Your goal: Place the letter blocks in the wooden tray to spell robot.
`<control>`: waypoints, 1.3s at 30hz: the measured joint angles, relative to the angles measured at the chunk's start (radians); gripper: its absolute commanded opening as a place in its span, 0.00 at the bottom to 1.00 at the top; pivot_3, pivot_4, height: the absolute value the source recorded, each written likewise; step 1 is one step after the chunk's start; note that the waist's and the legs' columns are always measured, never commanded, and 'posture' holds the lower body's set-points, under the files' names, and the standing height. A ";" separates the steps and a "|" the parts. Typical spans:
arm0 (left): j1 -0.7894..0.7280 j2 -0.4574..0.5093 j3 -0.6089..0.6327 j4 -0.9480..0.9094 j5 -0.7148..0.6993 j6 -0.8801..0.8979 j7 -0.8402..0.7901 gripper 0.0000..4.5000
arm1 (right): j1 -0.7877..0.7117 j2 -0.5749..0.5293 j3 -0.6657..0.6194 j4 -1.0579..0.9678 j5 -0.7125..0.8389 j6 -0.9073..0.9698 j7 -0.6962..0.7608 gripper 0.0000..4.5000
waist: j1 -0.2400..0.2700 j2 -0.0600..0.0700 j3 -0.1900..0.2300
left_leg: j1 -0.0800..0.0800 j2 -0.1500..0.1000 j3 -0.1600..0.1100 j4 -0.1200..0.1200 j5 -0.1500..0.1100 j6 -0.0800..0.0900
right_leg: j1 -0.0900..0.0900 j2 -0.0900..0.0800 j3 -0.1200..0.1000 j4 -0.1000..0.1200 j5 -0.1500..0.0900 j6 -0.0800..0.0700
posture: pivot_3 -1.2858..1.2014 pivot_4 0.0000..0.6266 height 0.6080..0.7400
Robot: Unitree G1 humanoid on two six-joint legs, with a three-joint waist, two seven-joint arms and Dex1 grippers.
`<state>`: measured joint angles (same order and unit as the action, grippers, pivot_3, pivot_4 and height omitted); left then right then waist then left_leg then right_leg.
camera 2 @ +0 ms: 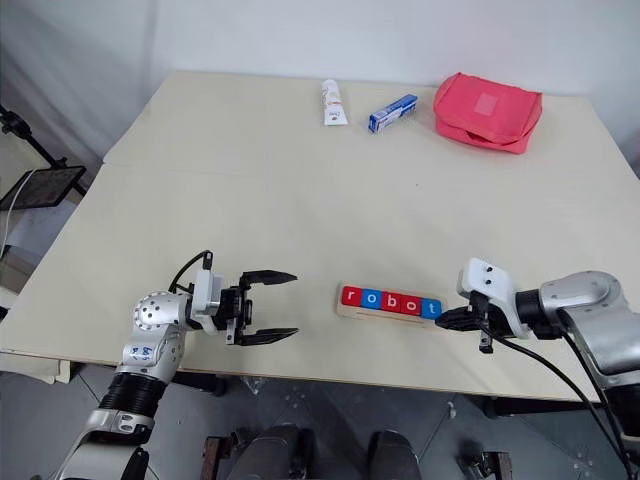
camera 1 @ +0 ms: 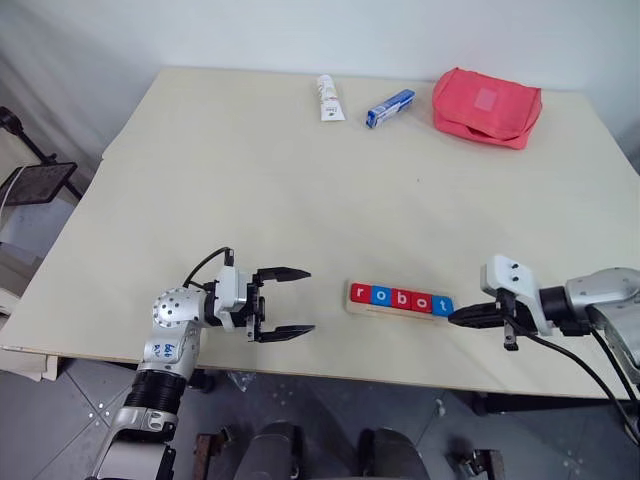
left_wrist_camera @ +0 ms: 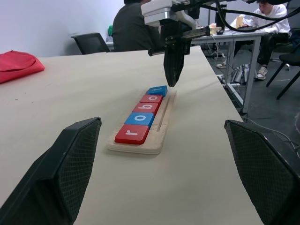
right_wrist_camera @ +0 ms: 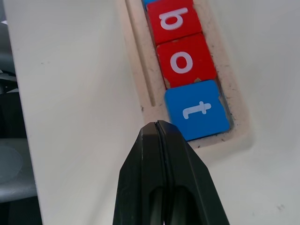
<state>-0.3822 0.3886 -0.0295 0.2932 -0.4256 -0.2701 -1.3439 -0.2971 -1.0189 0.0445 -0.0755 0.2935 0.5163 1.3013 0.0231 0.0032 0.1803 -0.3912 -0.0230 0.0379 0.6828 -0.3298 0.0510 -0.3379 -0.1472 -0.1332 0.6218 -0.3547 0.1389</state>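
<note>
While closed and empty beside the wooden tray point(camera 1: 398, 308), the right hand point(camera 1: 462, 316) (left hand point(camera 1: 296, 301) open), letter blocks point(camera 1: 400, 299) spelling robot.

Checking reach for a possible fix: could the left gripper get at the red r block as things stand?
Probably yes. The left gripper is open, facing the red r block at the tray's near end, with bare table between.

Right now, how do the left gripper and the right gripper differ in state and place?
The left gripper is open, its fingers wide apart; the right gripper is shut, fingers pressed together. The left gripper hangs well apart from the wooden tray; the right gripper's tip is close by the blue t block. Both hold nothing and point toward the tray.
</note>
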 measured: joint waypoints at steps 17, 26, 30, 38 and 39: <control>0.000 0.005 0.014 0.002 -0.002 0.000 0.017 1.00 | 0.024 0.022 -0.050 -0.030 0.025 -0.011 -0.064 0.00 | 0.002 0.000 0.000 | 0.000 0.000 0.000 0.000 0.000 0.000 | 0.000 0.000 0.000 0.000 0.000 0.000 | 0.52 0.24 1.00; -0.025 0.028 0.084 0.076 -0.020 0.026 0.052 1.00 | 0.219 0.037 -0.293 0.006 0.129 -0.165 0.005 0.59 | 0.003 0.000 0.000 | 0.000 0.000 0.000 0.000 0.000 0.000 | 0.001 0.000 -0.001 0.000 0.000 0.000 | 0.52 0.24 1.00; -0.066 0.029 0.125 0.120 -0.019 0.011 0.099 1.00 | 0.230 0.085 -0.377 0.094 0.201 -0.279 0.084 0.91 | 0.002 0.000 0.000 | 0.001 0.000 0.000 0.000 0.000 0.000 | 0.001 0.000 -0.001 0.000 0.000 0.000 | 0.52 0.24 1.00; -0.073 0.104 0.170 0.153 -0.041 0.046 0.038 1.00 | 0.284 0.067 -0.424 0.313 0.203 -0.470 0.230 1.00 | 0.000 0.000 0.000 | 0.001 0.000 0.001 0.000 0.000 0.000 | 0.001 0.000 0.000 0.000 0.000 0.000 | 0.52 0.24 1.00; -0.072 0.106 0.170 0.153 -0.043 0.052 0.028 1.00 | 0.284 0.057 -0.424 0.328 0.203 -0.482 0.233 1.00 | 0.000 0.000 0.000 | 0.001 0.000 0.001 0.000 0.000 0.000 | 0.001 0.000 0.000 0.000 0.000 0.000 | 0.52 0.24 1.00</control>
<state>-0.4547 0.4943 0.1403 0.4462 -0.4683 -0.2185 -1.3160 -0.0136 -0.9623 -0.3792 0.2522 0.4967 0.0344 1.5340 0.0234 0.0029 0.1805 -0.3901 -0.0231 0.0393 0.6824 -0.3297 0.0512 -0.3372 -0.1472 -0.1333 0.6220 -0.3546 0.1391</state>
